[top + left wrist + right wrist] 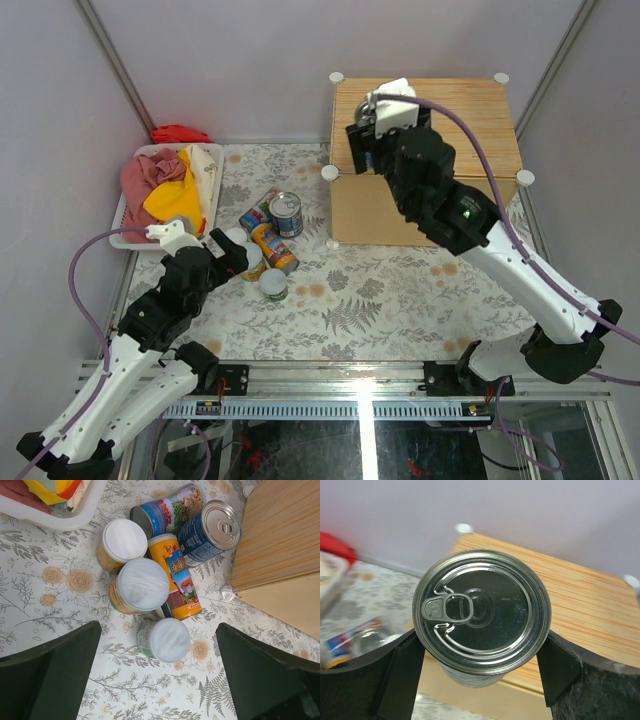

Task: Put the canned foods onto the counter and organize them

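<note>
Looking down from above, the right gripper (365,128) hung over the near-left part of the wood-grain counter (470,115). The left gripper (232,258) hung in the air beside the cluster of cans (272,235) on the flowered tablecloth (400,290), near the white basket (128,225). From the left wrist, its fingers (50,675) stood wide apart and empty, framing two white-lidded jars (140,582), a pale-lidded can (167,639), a yellow-labelled can (180,580) lying down, a blue tin (207,532) and a multicoloured can (170,507). From the right wrist, the fingers clamped a silver-topped tin (481,612) above the counter's edge
</note>
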